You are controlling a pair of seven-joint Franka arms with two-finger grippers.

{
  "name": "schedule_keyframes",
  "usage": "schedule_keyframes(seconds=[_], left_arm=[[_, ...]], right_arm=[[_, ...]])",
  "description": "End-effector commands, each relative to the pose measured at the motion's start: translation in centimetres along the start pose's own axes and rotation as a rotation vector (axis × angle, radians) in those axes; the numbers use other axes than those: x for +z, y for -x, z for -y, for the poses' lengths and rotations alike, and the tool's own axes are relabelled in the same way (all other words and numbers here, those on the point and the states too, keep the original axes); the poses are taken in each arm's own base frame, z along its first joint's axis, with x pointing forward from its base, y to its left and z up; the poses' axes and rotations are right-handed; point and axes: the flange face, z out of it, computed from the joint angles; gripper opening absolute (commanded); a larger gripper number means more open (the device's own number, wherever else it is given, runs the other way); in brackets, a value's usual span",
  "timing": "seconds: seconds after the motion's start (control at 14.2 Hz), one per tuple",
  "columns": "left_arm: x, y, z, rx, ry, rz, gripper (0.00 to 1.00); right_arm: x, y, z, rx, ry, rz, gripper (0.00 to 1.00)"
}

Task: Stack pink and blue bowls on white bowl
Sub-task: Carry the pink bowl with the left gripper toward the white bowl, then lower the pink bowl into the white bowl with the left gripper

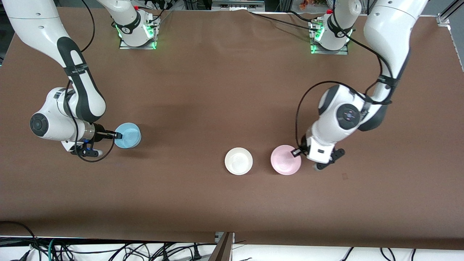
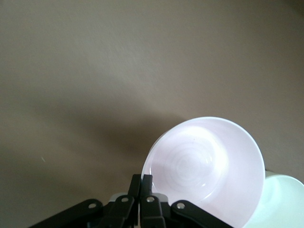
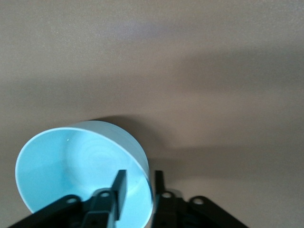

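Both arms on bowls at once. Right gripper [image 1: 116, 135] sits at the blue bowl [image 1: 127, 135], toward the right arm's end of the table, fingers straddling the rim: in the right wrist view one finger [image 3: 118, 189] is inside the bowl [image 3: 80, 171] and the other outside the wall, closing on the rim. Bowl looks tipped, mouth leaning toward the gripper, w/ a shadow under its wall.

Left gripper [image 1: 297, 152] is at the pink bowl [image 1: 285, 160], toward the left arm's end. Left wrist view shows its fingers [image 2: 141, 187] pinched tight on the pink rim [image 2: 204, 171], bowl mouth-up and slightly tilted.

White bowl [image 1: 238, 161] sits upright, mouth up, just beside the pink one on the side toward the right arm, a narrow gap between them; its edge shows in the left wrist view [image 2: 285, 204].

Room: wide bare brown table [image 1: 224, 90] between blue and white bowls, plenty of open cloth toward the bases and toward the front edge too. Bowls are round, so no long axis.

Writing: a small label on the right arm's dark band, too small to read.
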Motion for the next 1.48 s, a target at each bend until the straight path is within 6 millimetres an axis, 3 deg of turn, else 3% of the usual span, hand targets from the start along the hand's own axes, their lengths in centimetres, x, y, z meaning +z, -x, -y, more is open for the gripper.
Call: schedule_keyframes(seconds=[0.0, 0.28, 0.35, 0.63, 0.85, 1.41], left_arm=[[-1.4, 2.7, -2.7, -0.079, -0.005, -0.033, 0.0], [-2.3, 6.3, -6.5, -0.149, -0.001, -0.025, 0.0], [-2.2, 7.0, -7.2, -0.172, 0.004, -0.023, 0.0], [-1.2, 9.8, -9.6, -0.222, 0.001, -0.056, 0.0], [0.7, 11.5, -11.4, -0.246, -0.012, -0.103, 0.0], [2.6, 12.1, -12.8, -0.334, 0.002, -0.098, 0.0]], right_arm=[[-0.4, 0.6, 0.0, 0.006, -0.024, 0.005, 0.27], [-0.6, 0.6, 0.1, 0.005, -0.026, 0.017, 0.02], [-0.5, 0.6, 0.1, -0.001, -0.026, 0.019, 0.0], [-0.4, 0.7, 0.1, -0.008, -0.028, 0.025, 0.0], [-1.3, 0.4, 0.5, 0.001, -0.055, 0.034, 0.0], [-5.1, -1.1, 1.9, -0.076, -0.084, 0.031, 0.0]])
